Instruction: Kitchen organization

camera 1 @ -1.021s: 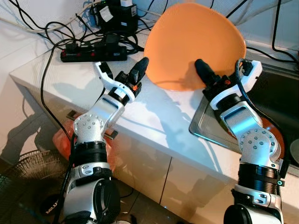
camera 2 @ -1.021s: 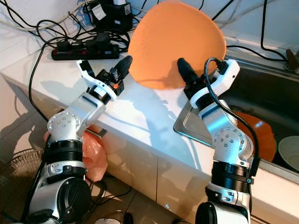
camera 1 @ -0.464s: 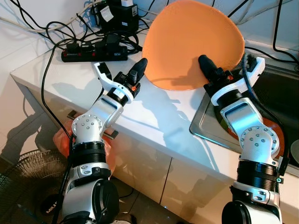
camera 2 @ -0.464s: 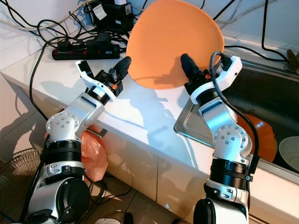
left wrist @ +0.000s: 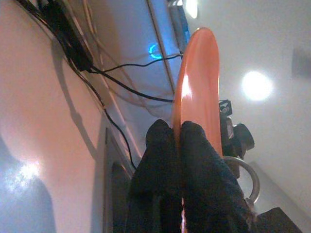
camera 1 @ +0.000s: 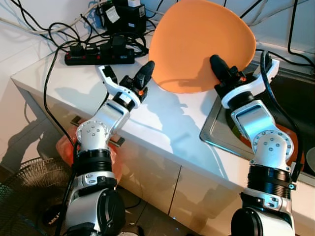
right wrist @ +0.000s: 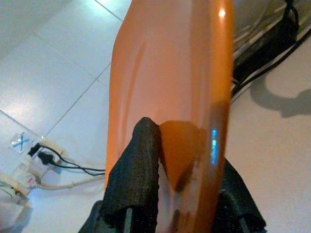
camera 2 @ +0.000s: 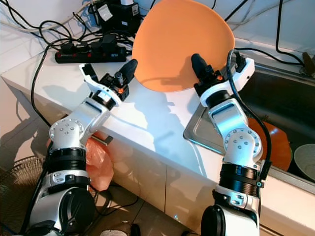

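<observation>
One large orange plate (camera 1: pixel 202 44) is held up on edge above the far side of the white counter (camera 1: pixel 162 123), tilted back toward the wall, and it is pinched at two places on its lower rim. The left gripper (camera 1: pixel 146 73) is clenched on the plate's left edge, its two black fingers (left wrist: pixel 194 165) seen in the left wrist view pressed to either face of the rim. The right gripper (camera 1: pixel 219 66) is clamped on the lower right edge, with one finger (right wrist: pixel 138 170) laid on the near face and the other behind. The plate is judged stiff and fairly light, probably glossy enough to slip, and breakable if it is ceramic; the material cannot be told for certain. A hold at the rim, with the fingers set well onto the flat of the plate rather than at the very lip, is thought safest, and the two holds spread apart should keep it from swinging. On the count: one plate is held up, a second orange plate (camera 2: pixel 270 147) is seen down in the sink (camera 2: pixel 285 103) at the right, and the rim of one pale dish (camera 2: pixel 306 160) is caught at the far right edge. One black power strip (camera 1: pixel 98 55) with its tangle of cables lies at the far left of the counter, just beside the raised plate.
</observation>
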You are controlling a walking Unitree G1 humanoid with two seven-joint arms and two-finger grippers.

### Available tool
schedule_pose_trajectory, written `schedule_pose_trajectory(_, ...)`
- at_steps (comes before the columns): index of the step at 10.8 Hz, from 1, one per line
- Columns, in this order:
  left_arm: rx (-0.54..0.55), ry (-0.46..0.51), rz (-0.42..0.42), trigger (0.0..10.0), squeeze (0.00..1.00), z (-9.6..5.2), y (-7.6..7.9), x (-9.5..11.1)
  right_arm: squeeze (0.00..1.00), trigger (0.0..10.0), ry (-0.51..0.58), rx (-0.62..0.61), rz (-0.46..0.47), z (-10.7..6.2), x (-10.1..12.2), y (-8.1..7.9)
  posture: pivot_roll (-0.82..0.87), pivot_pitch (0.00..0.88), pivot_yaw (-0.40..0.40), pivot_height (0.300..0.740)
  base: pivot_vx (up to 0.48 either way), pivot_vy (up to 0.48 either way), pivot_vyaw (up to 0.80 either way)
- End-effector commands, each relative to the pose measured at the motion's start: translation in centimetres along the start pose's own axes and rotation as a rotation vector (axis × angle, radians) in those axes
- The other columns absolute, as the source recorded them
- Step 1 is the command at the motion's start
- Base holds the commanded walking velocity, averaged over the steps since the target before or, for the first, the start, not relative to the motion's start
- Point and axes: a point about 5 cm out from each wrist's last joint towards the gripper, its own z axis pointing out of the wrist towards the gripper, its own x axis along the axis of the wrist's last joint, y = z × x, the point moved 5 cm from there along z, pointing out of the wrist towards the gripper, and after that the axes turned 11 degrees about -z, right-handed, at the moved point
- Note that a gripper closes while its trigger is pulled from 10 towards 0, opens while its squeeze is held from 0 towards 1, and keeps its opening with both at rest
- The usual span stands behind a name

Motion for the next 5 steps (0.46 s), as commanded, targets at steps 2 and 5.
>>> schedule_pose_trajectory(2, -0.049, -0.022, 0.014, 10.0, 1.0, 0.3, 1.2, -0.7, 0.0, 0.0, 0.041, -0.108, 0.001, -0.4, 1.0, 2.0, 0.06, 0.056, 0.028, 0.74, 0.0, 0.0, 0.0)
schedule_pose_trajectory(5, -0.007, -0.054, 0.073, 10.0, 1.0, 0.2, 0.4, -1.8, 0.0, 0.0, 0.054, -0.135, 0.005, -0.4, 1.3, 2.3, 0.06, 0.058, 0.026, 0.74, 0.0, 0.0, 0.0)
